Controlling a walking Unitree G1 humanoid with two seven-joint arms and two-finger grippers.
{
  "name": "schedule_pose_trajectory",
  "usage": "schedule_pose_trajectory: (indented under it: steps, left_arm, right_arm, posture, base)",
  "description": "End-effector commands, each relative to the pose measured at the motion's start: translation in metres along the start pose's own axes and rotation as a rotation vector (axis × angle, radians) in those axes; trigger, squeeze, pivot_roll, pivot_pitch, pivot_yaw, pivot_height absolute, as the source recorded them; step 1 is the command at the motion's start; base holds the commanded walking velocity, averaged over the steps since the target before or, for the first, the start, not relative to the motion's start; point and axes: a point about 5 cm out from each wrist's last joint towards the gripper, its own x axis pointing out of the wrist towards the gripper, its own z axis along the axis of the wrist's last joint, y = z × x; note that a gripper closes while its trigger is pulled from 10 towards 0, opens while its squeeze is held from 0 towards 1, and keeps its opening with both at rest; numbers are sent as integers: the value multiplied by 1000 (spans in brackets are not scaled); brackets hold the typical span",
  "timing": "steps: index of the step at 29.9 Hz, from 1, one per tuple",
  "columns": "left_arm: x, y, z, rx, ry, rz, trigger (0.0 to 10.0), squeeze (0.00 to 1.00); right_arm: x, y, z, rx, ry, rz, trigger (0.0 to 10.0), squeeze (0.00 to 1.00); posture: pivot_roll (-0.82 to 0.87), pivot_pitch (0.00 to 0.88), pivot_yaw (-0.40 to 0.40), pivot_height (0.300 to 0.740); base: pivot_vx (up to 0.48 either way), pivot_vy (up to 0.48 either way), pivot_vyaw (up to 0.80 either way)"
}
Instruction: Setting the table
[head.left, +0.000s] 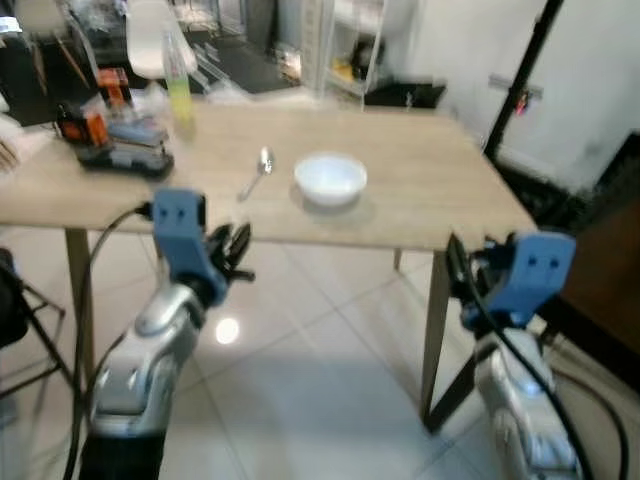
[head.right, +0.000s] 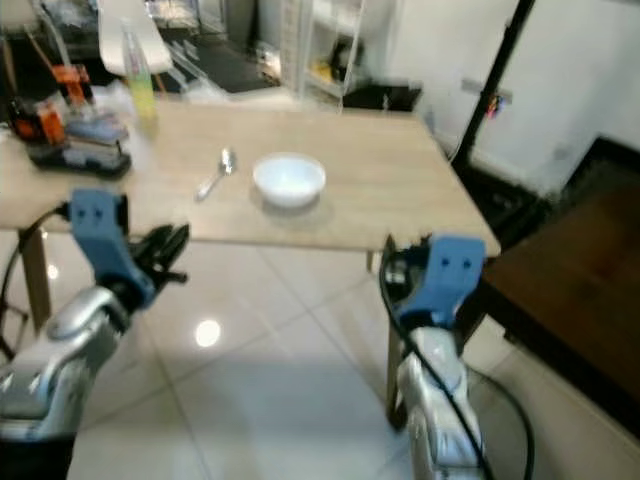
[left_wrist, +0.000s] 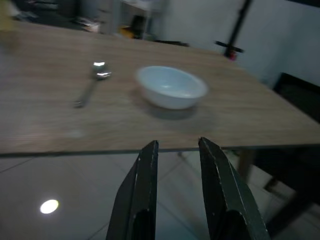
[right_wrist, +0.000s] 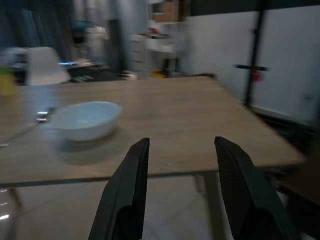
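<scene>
Wooden table is spanning the upper half of the frame, both grippers held above table height, just short of its near edge. White bowl is sitting mid-table, spoon just left of it. Left gripper fingers narrowly apart, empty; right gripper wider apart, empty. Risk: lowering arms are likely clipping the table edge, or a reach is knocking the bowl into the spoon.

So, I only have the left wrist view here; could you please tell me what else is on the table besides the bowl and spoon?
Observer: A stack of gadgets and a yellow-green bottle stand at the table's far left corner.
Operator: Thank you. Where is the right gripper?
Observer: The right gripper is open, empty, above table height by the near table edge, right of the bowl.
Operator: And what is beyond the table's right side?
Observer: A black pole stands against the white wall.
</scene>
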Motion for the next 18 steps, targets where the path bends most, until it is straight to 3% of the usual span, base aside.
schedule_pose_trajectory:
  steps: [1, 18]
  left_arm:
    - [-2, 2, -3, 7, 14, 7, 10000, 0]
    - [-2, 1, -4, 1, 15, 4, 10000, 0]
  right_arm:
    - [-2, -2, -1, 1, 4, -11, 10000, 0]
    - [-3, -3, -1, -1, 7, -13, 10000, 0]
  posture:
    - [64, 76, -26, 740]
    - [59, 81, -28, 740]
  base:
    - [-390, 0, 0]
    - [-388, 0, 0]
